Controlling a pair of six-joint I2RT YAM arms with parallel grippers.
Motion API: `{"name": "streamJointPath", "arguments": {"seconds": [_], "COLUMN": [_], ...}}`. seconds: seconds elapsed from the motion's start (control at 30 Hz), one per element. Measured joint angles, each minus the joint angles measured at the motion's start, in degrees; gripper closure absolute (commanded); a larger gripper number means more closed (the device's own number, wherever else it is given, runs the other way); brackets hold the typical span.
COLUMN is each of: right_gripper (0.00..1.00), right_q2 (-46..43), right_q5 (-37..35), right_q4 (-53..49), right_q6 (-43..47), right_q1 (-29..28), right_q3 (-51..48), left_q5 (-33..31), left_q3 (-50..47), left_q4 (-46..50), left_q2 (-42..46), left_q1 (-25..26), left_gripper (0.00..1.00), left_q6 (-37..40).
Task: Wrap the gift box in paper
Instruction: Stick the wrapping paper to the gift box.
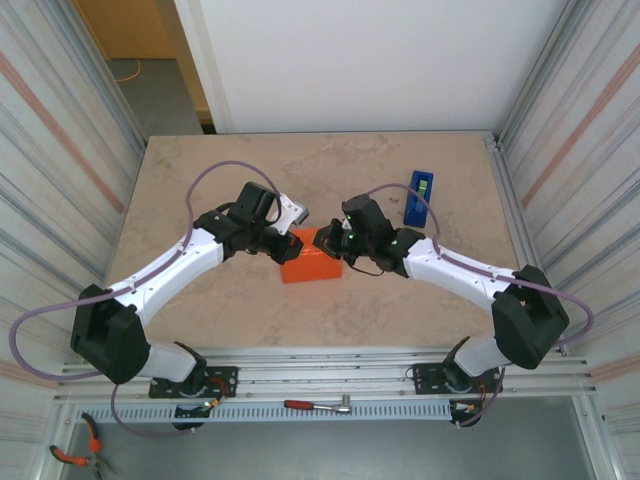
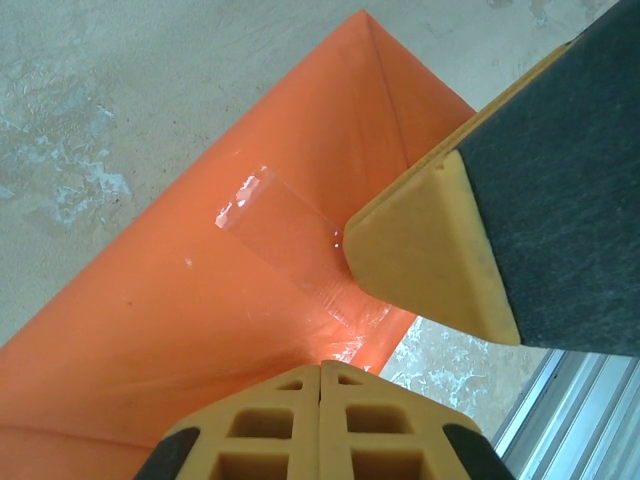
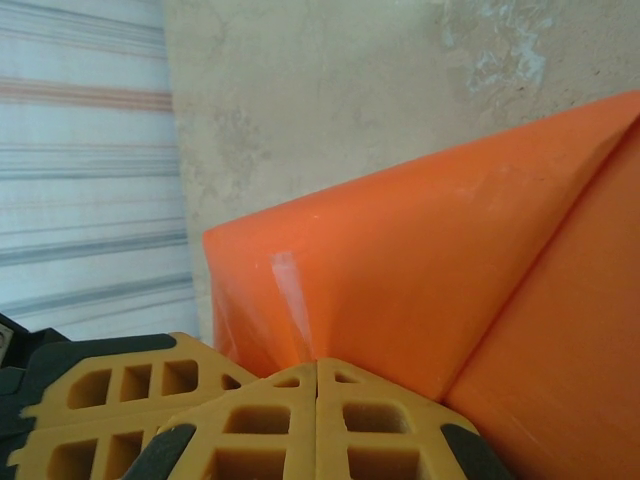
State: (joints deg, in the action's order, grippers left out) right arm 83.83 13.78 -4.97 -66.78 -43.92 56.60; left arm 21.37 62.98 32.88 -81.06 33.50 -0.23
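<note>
Top view: orange paper (image 1: 312, 266) lies mid-table as a squat, box-shaped parcel, with the gift box fully covered inside it. It sits directly between the two grippers.

Left gripper (image 1: 285, 244) is at the parcel's left top edge, right gripper (image 1: 322, 241) at its right top edge. The tips are close together over the parcel.

Left wrist view: left gripper (image 2: 320, 372) has its jaws pressed pad to pad, nothing between them. The paper is matte and smooth, with a sharp diagonal fold. A strip of clear tape (image 2: 285, 240), glossy and crinkled at its end, lies on the paper under the right gripper's yellow fingertip (image 2: 430, 250).

Right wrist view: right gripper (image 3: 318, 368) likewise has its jaws together and empty, just over the parcel's folded corner.

Blue tape dispenser (image 1: 419, 197) stands well apart at the right rear. The table (image 1: 200, 180) is beige and stone-patterned.
</note>
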Motion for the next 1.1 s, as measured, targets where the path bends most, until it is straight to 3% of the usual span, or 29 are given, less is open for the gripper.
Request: {"name": "streamJointPath", "arguments": {"seconds": [0.33,0.8,1.1], "right_gripper": [1.00,1.00,1.00], "right_q2": [1.22,4.09,4.24], "right_q5": [-0.81,-7.21,-9.14], "right_q4": [-4.02,-13.97,-15.06], "right_q6": [3.28,6.29,6.34], "right_q1": [-0.68,-3.43,-4.09], "right_q3": [2.64,9.51,10.05], "left_q5": [0.02,0.48,8.70], "left_q3": [0.00,-0.28,-1.51], "left_q4": [0.00,-0.20,-0.13], "left_q2": [-0.02,1.16,1.99], "left_q1": [0.00,-0.13,-5.77], "left_gripper": [1.00,1.00,1.00], "left_q6": [0.00,-0.04,-3.52]}}
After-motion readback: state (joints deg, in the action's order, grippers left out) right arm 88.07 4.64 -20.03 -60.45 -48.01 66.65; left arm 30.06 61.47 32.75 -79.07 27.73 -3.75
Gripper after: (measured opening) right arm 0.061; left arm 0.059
